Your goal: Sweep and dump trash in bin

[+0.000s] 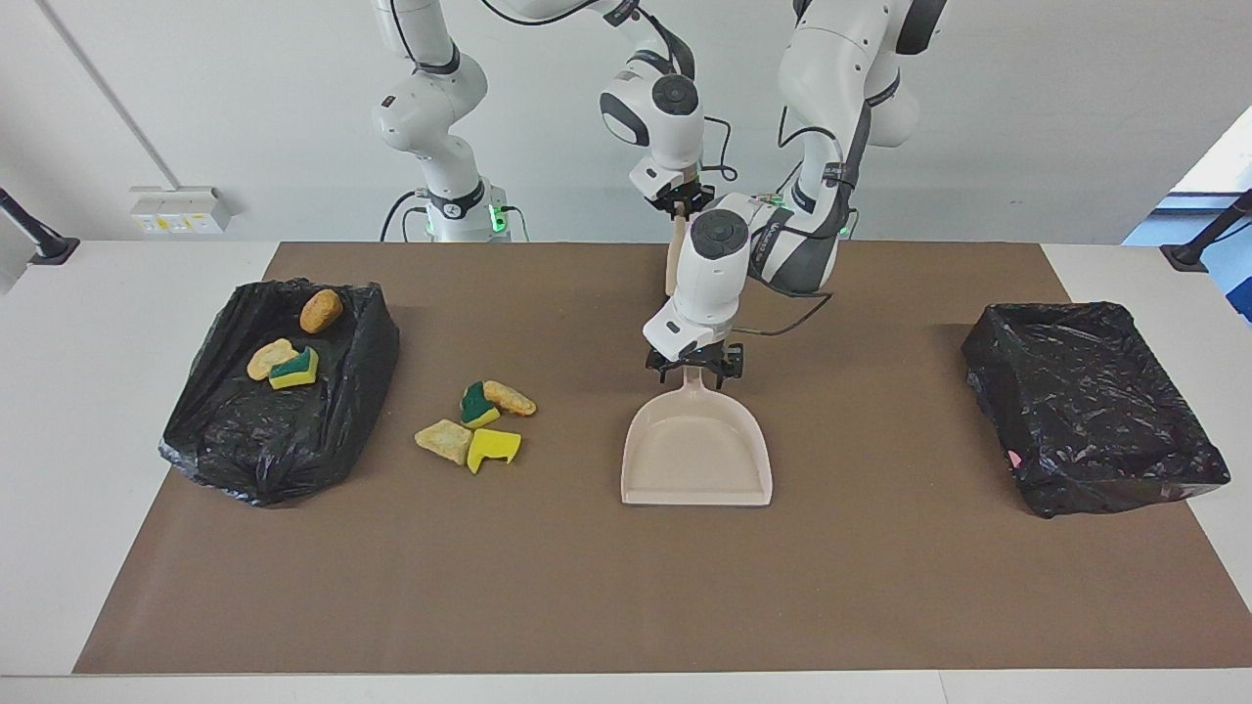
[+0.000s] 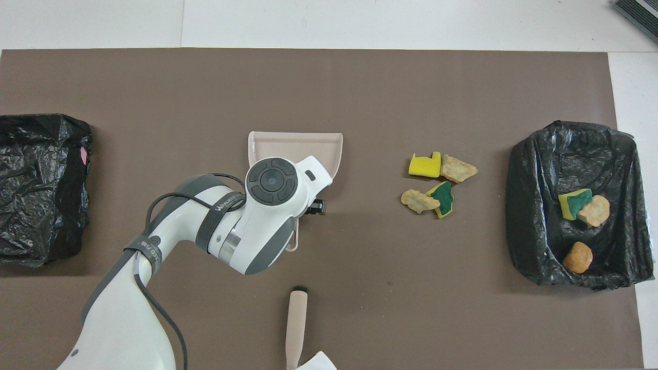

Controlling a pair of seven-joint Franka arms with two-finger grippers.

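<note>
Trash: four scraps loose on the mat, between dustpan and the bag-lined bin at the right arm's end. That bin holds three more scraps. Second bin at the left arm's end.

Left gripper straddles the dustpan handle, jaws spread, not clamped.

Right gripper is closed on the brush handle's top.
</note>
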